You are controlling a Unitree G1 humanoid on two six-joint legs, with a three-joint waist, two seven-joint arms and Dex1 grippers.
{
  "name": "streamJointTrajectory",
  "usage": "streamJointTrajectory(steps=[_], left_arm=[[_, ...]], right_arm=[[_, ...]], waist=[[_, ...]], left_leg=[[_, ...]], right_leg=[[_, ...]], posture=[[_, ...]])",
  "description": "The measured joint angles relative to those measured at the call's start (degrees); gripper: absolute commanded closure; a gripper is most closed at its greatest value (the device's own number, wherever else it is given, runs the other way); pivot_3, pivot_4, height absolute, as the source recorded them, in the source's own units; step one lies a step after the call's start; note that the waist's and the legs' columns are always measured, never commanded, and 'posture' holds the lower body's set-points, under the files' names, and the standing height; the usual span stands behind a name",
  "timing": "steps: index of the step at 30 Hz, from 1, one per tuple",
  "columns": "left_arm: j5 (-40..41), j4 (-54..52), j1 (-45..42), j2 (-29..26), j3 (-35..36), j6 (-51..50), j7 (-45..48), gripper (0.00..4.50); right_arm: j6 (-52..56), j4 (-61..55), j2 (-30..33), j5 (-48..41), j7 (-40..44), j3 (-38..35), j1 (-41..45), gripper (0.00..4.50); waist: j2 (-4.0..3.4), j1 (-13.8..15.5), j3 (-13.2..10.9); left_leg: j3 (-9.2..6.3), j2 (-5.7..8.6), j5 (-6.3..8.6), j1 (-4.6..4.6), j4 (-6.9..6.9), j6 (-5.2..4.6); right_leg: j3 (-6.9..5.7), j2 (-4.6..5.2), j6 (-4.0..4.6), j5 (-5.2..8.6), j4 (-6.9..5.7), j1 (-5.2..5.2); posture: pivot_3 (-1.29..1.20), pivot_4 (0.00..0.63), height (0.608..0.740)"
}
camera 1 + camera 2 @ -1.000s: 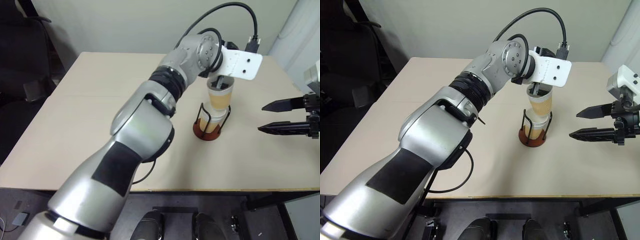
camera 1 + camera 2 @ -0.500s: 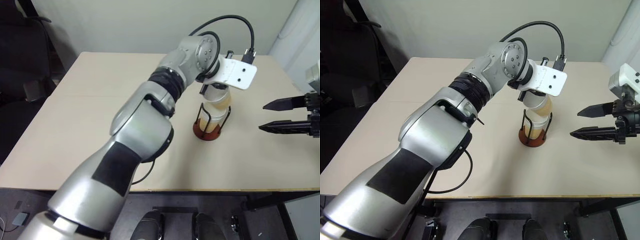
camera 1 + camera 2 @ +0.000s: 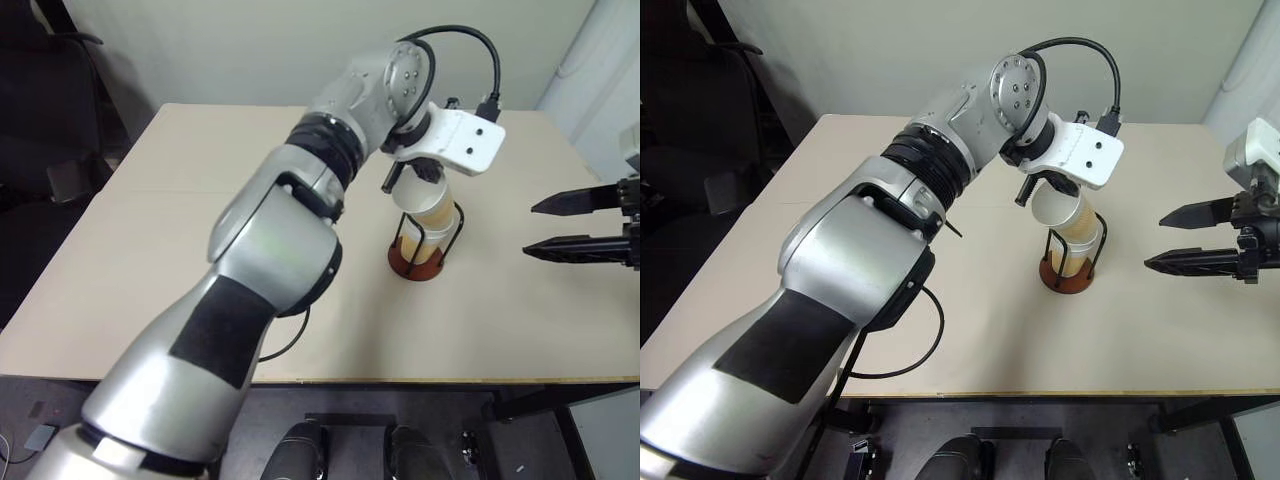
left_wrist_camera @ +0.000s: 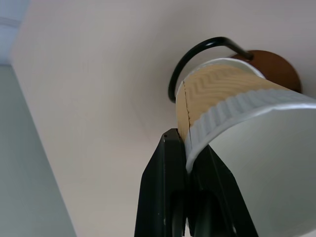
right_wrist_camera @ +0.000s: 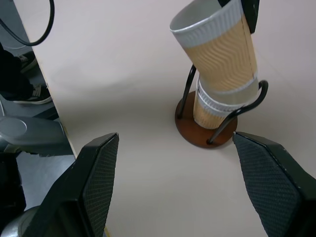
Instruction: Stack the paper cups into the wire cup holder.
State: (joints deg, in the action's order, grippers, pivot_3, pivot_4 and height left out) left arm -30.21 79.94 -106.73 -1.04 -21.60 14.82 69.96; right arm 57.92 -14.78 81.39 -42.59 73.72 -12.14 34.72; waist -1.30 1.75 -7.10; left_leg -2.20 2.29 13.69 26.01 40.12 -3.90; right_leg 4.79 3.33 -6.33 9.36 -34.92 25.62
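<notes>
Fingers (image 4: 170,197) of our left gripper (image 4: 190,197), open a second ago, now pinch the rim of the top paper cup (image 5: 217,47), tipping it askew in the wire cup holder (image 5: 205,133), while our right gripper (image 3: 1185,238) waits open, so the stack needs straightening.

- A light beige table (image 3: 150,250) filled the middle of the scene, its top plain, with a faint seam running across it.
- A black office chair (image 3: 45,110) stood off the table's left side, partly cut by the frame edge.
- A pale wall (image 3: 250,50) rose behind the table's far edge.
- A dark floor (image 3: 700,200) showed to the left of the table and below its near edge.
- A small grey object (image 3: 41,437) lay on the floor by the near left corner.
</notes>
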Motion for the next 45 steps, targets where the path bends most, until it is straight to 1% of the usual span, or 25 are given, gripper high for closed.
streamJointTrajectory(steps=[6, 9, 14, 21, 24, 26, 27, 34, 35, 40, 45], left_arm=[[-0.2, 0.0, 0.0, 0.7, 0.2, -0.9, -0.2, 4.48], [-0.6, 0.0, 0.0, 1.2, -0.1, -0.9, -1.7, 4.48], [-2.4, 0.0, 0.2, 1.5, -2.1, -0.3, -3.0, 4.48], [-3.8, 0.0, 0.7, 1.4, -4.1, 0.2, -1.7, 4.48], [-3.9, 0.0, 1.2, 1.4, -4.3, 0.1, -1.7, 3.89], [-3.9, 0.1, 1.3, 1.4, -4.2, -0.1, -2.5, 3.15], [-3.7, 0.1, 1.3, 1.5, -4.0, -0.3, -3.6, 2.85], [-2.6, 0.1, 1.3, 2.6, -2.3, -0.5, -8.4, 0.21], [-2.5, 0.1, 1.2, 2.6, -1.9, -0.6, -8.8, 0.06], [-2.0, 0.1, 0.8, 1.8, -1.1, -1.2, -7.7, 0.06], [-1.5, 0.1, 0.8, 1.4, -0.4, -1.6, -10.9, 0.06]], right_arm=[[0.0, -0.1, 0.0, 0.0, 0.0, 0.0, 0.2, 0.74], [0.3, -0.6, 0.0, -0.2, -0.2, 0.0, -0.3, 0.74], [1.0, -1.2, 0.0, -0.6, -0.7, -0.4, -1.4, 0.74], [1.3, -1.3, 0.2, -1.0, -1.0, -0.4, -1.8, 0.74], [1.4, -1.5, 0.3, -1.0, -1.0, -0.4, -1.8, 0.74], [1.4, -1.5, 0.3, -1.1, -1.1, -0.4, -1.9, 0.74], [1.4, -1.5, 0.4, -1.1, -1.1, -0.4, -2.0, 0.74], [1.6, -1.6, 1.0, -1.1, -1.0, -0.9, -2.9, 0.74], [1.6, -1.6, 1.0, -1.1, -1.0, -1.0, -3.0, 0.74], [1.5, -1.4, 1.0, -1.1, -0.9, -1.1, -3.4, 0.74], [0.9, -1.1, 1.0, -1.0, -0.9, -0.8, -2.9, 0.74]], waist=[[0.00, 0.0, 0.0], [0.00, 0.0, 0.0], [0.00, 0.0, 0.0], [0.00, 0.0, 0.0], [0.00, 0.0, 0.0], [0.00, 0.0, 0.0], [0.00, 0.0, 0.0], [0.00, 0.0, 0.0], [0.00, 0.0, 0.0], [0.00, 0.0, 0.0], [0.00, 0.1, 0.0]], left_leg=[[0.00, 0.00, 0.00, 0.01, 0.02, 0.00], [0.00, 0.00, 0.00, 0.01, 0.02, 0.01], [0.00, 0.00, -0.01, 0.00, 0.02, 0.02], [0.00, 0.00, -0.01, 0.00, 0.02, 0.01], [0.00, 0.00, -0.01, 0.00, 0.02, 0.01], [0.00, 0.00, -0.01, 0.00, 0.02, 0.01], [0.00, 0.00, -0.01, 0.00, 0.02, 0.02], [0.01, 0.00, -0.03, 0.00, 0.01, 0.05], [0.01, 0.00, -0.03, 0.00, 0.01, 0.05], [0.01, 0.01, -0.02, -0.01, 0.02, 0.04], [0.00, 0.01, -0.03, 0.00, 0.03, 0.05]], right_leg=[[0.00, 0.01, 0.00, 0.00, 0.00, 0.00], [0.00, 0.01, -0.01, 0.00, 0.00, 0.00], [0.00, 0.00, -0.02, 0.00, 0.00, 0.00], [0.00, 0.00, -0.02, 0.00, 0.00, 0.00], [0.00, 0.00, -0.03, 0.00, -0.01, 0.00], [0.00, 0.00, -0.03, 0.00, 0.00, 0.00], [0.00, 0.00, -0.03, 0.00, 0.00, 0.00], [0.00, 0.00, -0.05, 0.01, 0.00, 0.00], [0.00, 0.00, -0.05, 0.02, 0.00, 0.00], [0.00, 0.00, -0.05, 0.02, -0.01, 0.00], [0.00, 0.00, -0.06, 0.02, 0.00, -0.01]], posture=[[0.00, 0.150, 0.740], [0.00, 0.150, 0.740], [0.00, 0.150, 0.740], [0.00, 0.150, 0.740], [0.00, 0.150, 0.740], [0.00, 0.150, 0.740], [0.00, 0.150, 0.740], [0.00, 0.150, 0.740], [0.00, 0.150, 0.740], [0.00, 0.150, 0.740], [0.00, 0.150, 0.740]])
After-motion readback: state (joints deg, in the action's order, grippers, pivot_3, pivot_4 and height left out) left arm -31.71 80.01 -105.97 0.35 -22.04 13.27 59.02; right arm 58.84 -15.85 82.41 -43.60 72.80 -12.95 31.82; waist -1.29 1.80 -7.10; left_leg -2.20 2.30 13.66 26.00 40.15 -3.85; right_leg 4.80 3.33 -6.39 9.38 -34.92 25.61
